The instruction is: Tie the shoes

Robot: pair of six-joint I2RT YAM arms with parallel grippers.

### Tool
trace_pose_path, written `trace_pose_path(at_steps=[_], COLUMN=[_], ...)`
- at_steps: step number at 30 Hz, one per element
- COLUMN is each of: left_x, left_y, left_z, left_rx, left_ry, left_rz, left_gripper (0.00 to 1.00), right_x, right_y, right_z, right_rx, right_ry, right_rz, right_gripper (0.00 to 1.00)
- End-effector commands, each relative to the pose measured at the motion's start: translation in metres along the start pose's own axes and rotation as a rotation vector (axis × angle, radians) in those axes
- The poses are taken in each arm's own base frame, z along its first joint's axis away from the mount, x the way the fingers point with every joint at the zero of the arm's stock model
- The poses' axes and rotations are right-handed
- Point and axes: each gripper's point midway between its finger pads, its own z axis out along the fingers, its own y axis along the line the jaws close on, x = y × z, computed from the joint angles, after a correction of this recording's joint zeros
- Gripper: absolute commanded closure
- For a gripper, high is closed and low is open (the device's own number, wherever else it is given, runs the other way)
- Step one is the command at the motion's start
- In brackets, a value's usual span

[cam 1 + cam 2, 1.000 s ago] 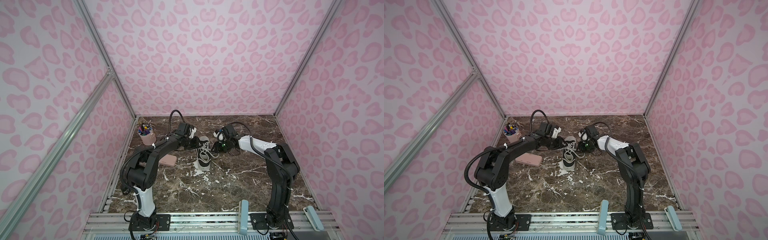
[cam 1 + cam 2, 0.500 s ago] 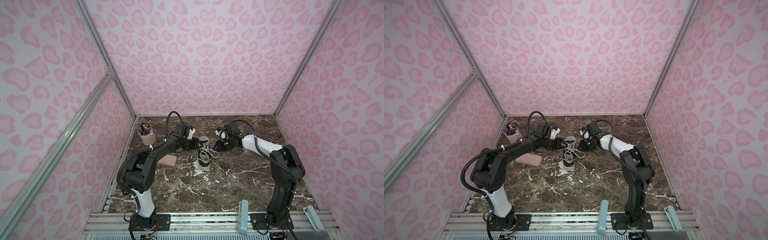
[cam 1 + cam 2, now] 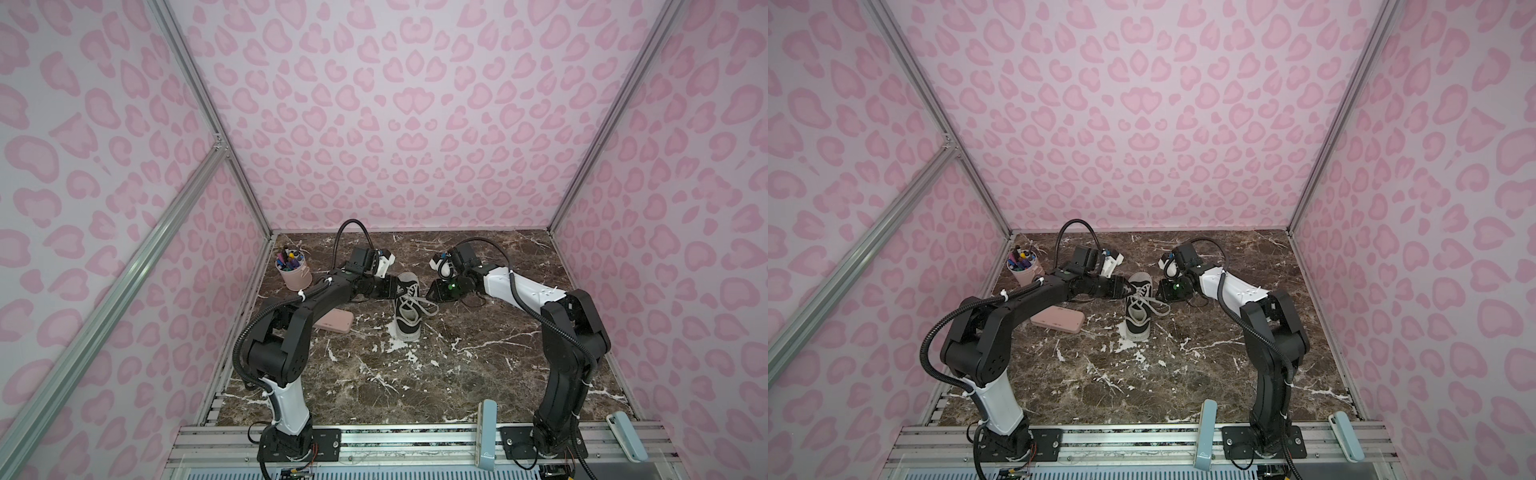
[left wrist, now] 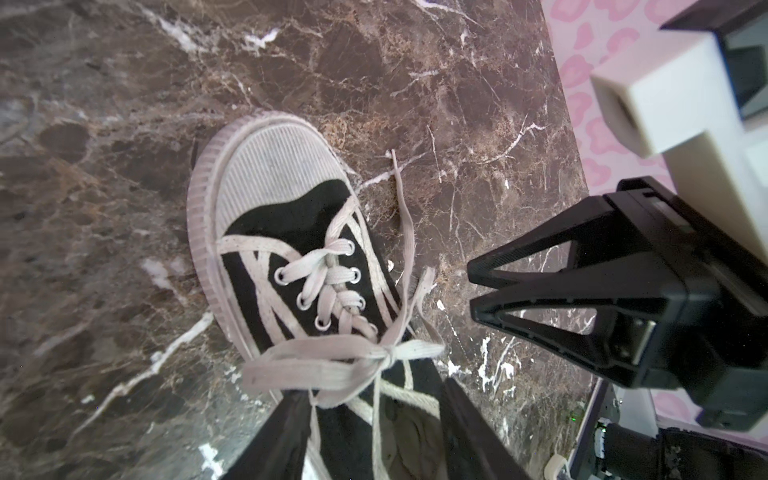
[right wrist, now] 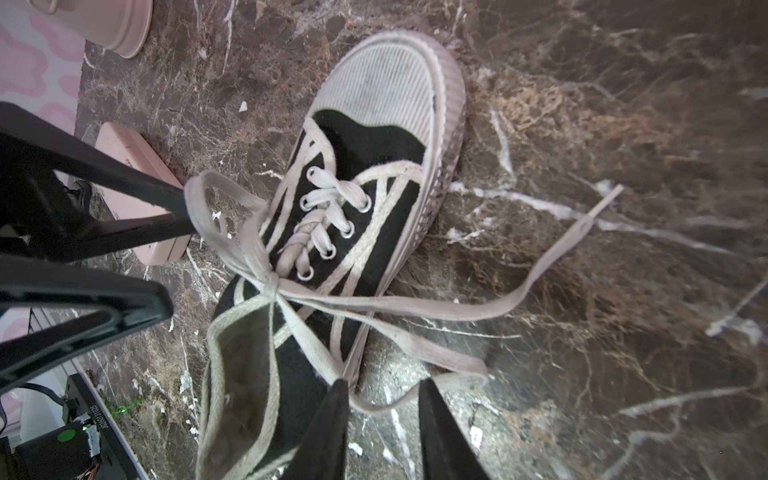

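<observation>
Both parted, gripping nothing: left gripper [image 5: 178, 259] and right gripper [image 4: 470, 287] flanking canvas sneaker [image 3: 407, 309] on glossy veined marble [image 3: 374, 374]; pink spotted walls [image 3: 395, 124].

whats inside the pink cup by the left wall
The pink cup holds a bunch of pens or markers, their coloured tops sticking above the rim. The cup wall hides their lower ends and the bottom of the cup.

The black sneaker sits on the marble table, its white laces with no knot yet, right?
No: the white laces are knotted with loops, as the right wrist view shows. The black sneaker does sit on the marble table.
</observation>
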Motion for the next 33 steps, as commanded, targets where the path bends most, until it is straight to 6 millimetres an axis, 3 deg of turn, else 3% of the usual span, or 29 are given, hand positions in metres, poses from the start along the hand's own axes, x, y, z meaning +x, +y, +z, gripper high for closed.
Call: trace_pose_path(at_steps=[1,9,33], left_x=[-0.006,0.006,0.02], left_y=[-0.004,-0.004,0.006], left_z=[-0.003,0.01,0.02], left_rx=[0.007,0.056,0.021], left_ry=[0.01,0.081,0.125], left_rz=[0.12,0.142,0.193], left_gripper=[0.47,0.53,0.62], right_x=[0.002,0.003,0.003], right_y=[-0.001,-0.002,0.005], right_z=[0.002,0.001,0.005], right_rx=[0.005,0.009,-0.007], right_ry=[0.017,0.025,0.033], right_rz=[-0.01,-0.014,-0.02], right_gripper=[0.69,0.7,0.72])
